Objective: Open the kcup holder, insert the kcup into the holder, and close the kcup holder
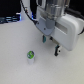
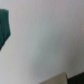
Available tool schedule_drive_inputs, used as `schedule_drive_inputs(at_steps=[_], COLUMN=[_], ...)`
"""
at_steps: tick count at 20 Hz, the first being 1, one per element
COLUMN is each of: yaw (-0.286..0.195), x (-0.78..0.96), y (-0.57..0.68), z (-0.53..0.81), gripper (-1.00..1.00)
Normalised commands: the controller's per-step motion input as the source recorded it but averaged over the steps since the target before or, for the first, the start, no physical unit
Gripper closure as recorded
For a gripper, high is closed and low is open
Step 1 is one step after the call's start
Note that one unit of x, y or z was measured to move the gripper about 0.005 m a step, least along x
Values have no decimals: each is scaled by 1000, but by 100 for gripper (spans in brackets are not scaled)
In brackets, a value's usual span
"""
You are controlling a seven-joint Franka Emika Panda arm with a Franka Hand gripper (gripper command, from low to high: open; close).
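Currently, kcup [image 1: 31, 55] stands upright on the white table [image 1: 12, 45], near and apart from the gripper [image 1: 51, 44] above it. Jaw state: cannot tell. Wrist view blurred.

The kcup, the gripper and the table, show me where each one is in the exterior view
kcup [image 1: 31, 55]: exterior view, on its shiny green top.
gripper [image 1: 51, 46]: exterior view, midway between its fingertips.
table [image 1: 15, 45]: exterior view, on a bare pale patch of its surface.
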Motion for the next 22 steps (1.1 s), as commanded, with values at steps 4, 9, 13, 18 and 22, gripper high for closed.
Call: schedule_drive_inputs(at_steps=[4,9,13,18,22], yaw=[-254,-276,-295,-274,-300], x=[155,90,41,60,-157], y=[-543,-475,-412,-378,-421], z=[36,11,-17,-181,-341], gripper=[-100,-100,-100,-100,-100])
